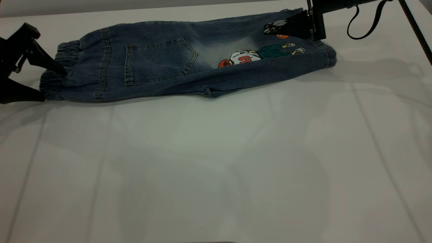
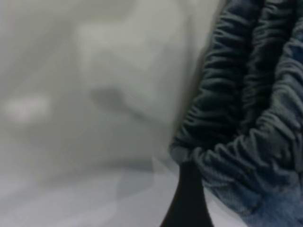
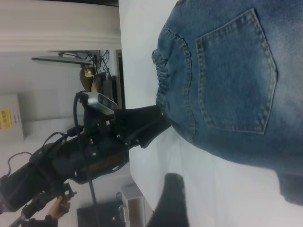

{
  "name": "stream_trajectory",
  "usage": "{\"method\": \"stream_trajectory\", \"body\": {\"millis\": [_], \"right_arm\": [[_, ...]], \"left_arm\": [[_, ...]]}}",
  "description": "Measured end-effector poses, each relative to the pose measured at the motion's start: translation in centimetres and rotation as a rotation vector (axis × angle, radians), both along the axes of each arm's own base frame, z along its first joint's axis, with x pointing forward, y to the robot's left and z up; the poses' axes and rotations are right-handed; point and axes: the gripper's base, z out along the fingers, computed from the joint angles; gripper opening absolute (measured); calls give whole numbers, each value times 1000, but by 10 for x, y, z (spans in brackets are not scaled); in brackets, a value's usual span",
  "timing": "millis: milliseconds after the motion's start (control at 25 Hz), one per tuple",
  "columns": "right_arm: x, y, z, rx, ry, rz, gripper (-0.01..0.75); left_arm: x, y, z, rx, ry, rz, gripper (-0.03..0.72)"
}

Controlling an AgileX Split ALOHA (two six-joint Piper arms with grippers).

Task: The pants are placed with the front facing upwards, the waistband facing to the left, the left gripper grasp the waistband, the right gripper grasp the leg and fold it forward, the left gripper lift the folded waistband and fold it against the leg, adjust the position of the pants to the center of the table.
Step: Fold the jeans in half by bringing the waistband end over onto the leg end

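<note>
You are looking at the pants [image 1: 175,60] lying folded lengthwise along the far side of the bench [image 1: 216,162], back pocket and cartoon print facing up, so the first fold appears done and the waistband-to-leg fold is what is coming.

The left tool [image 1: 50,79] is sitting at the left end with its fingers spread, one tip resting on top of the gathered waistband [image 1: 59,72] and the other lying low at the bench beside the band's lower edge. It is straddling the band, not pinching it yet. The risk here is that you are closing on only the top layer of ruffled elastic; the lower layer would then be sliding free as you lift, and the lengthwise fold would be opening. The elastic is also bunching, so a shallow bite may be slipping off.

The right tool [image 1: 295,27] is at the far right, over the leg end near the printed cuff. Its fingers are dark against dark cloth, but they are open and not gripping the denim, though you cannot tell whether they are resting on it. If it grips the denim while the left tool is carrying the waistband across, you are risking a drag that pulls the whole garment off line.

The pants are also lying well away from the bench's centre, so the centring step is waiting.
</note>
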Motion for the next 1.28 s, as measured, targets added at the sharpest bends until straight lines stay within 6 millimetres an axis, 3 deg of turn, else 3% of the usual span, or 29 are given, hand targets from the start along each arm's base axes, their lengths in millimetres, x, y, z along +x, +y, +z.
{"method": "stream_trajectory", "body": {"millis": [400,520,800,840,1040,1120,1280], "right_arm": [[0,0,0,0,0,0,572],[0,0,0,0,0,0,572],[0,2,0,-1,0,3,572],[-1,5,0,-1,0,10,572],[0,38,9,-19,-24,85,572],[3,62,15,-77,-49,107,572],[6,101,18,-246,-120,124,572]], "left_arm": [[12,1,-15,-64,7,57,503],[13,0,-19,-80,14,61,419],[13,0,-23,-85,20,68,90],[14,0,-22,-84,17,66,69],[15,-2,-13,-92,-2,31,60],[17,-3,2,-87,-33,-3,59],[18,-8,50,-75,-140,-73,59]]}}
